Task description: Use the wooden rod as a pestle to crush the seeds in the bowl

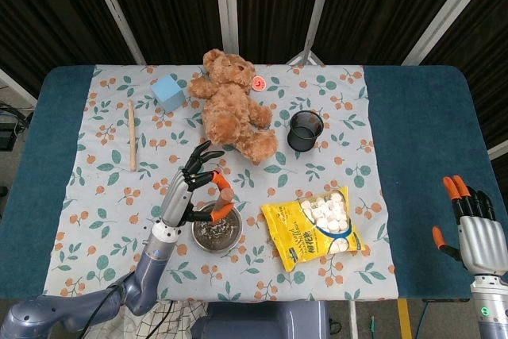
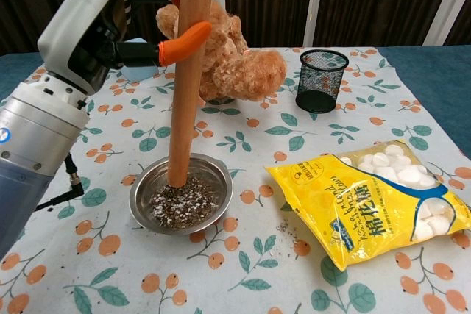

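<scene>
My left hand [image 1: 189, 190] [image 2: 99, 23] grips a thick wooden rod [image 2: 184, 86] [image 1: 221, 197] near its top and holds it almost upright. The rod's lower end stands inside the steel bowl [image 2: 227, 195] [image 1: 240, 233], at the left rear of the dark crushed seeds [image 2: 184, 205]. The bowl sits on the floral cloth near the front edge of the table. My right hand [image 1: 475, 232] hangs off the table's right front corner, holding nothing, with its fingers straight.
A teddy bear [image 2: 221, 53] sits just behind the bowl, with a blue cube [image 1: 168, 92] to its left. A black mesh cup [image 2: 321, 80] and a yellow marshmallow bag [image 2: 372, 204] lie to the right. A thin wooden stick [image 1: 132, 134] lies far left.
</scene>
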`<act>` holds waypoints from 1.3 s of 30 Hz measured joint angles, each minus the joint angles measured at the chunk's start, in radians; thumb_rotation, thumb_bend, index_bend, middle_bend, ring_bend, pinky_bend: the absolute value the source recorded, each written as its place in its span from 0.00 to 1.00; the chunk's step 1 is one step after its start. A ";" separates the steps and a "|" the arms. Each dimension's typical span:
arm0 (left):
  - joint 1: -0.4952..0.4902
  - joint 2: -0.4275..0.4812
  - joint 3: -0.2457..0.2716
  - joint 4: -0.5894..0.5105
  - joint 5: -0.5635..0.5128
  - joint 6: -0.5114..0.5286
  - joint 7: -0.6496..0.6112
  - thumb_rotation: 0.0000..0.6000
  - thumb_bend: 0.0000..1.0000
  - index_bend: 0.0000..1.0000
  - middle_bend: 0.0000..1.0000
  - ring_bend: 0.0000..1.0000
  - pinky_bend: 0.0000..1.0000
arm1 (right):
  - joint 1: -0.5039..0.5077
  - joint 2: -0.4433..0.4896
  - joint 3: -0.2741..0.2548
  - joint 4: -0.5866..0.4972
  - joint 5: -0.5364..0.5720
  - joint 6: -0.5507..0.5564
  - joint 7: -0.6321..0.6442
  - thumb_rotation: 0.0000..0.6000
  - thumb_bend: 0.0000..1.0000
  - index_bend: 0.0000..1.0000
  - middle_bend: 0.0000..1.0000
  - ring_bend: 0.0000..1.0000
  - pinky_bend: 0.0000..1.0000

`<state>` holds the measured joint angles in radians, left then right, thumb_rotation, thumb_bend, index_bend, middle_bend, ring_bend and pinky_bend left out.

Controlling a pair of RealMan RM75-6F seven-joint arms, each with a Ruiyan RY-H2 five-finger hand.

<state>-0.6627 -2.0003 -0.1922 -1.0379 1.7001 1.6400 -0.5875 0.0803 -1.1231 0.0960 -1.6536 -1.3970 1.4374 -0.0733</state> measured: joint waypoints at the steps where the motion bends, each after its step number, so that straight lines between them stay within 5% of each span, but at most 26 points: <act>1: 0.000 -0.007 0.003 0.013 0.000 0.002 -0.008 1.00 0.79 0.62 0.71 0.18 0.06 | 0.000 0.000 0.000 0.000 0.001 0.000 -0.001 1.00 0.42 0.00 0.00 0.00 0.00; 18: 0.014 -0.075 0.047 0.145 -0.010 0.019 -0.077 1.00 0.79 0.62 0.71 0.18 0.06 | -0.007 -0.004 -0.003 0.005 -0.001 0.010 0.002 1.00 0.42 0.00 0.00 0.00 0.00; 39: 0.020 -0.080 0.054 0.165 -0.016 0.032 -0.091 1.00 0.79 0.62 0.70 0.18 0.06 | -0.006 -0.004 -0.001 0.003 -0.001 0.011 -0.002 1.00 0.42 0.00 0.00 0.00 0.00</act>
<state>-0.6432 -2.0803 -0.1385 -0.8728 1.6837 1.6716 -0.6783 0.0738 -1.1272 0.0950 -1.6506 -1.3983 1.4482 -0.0752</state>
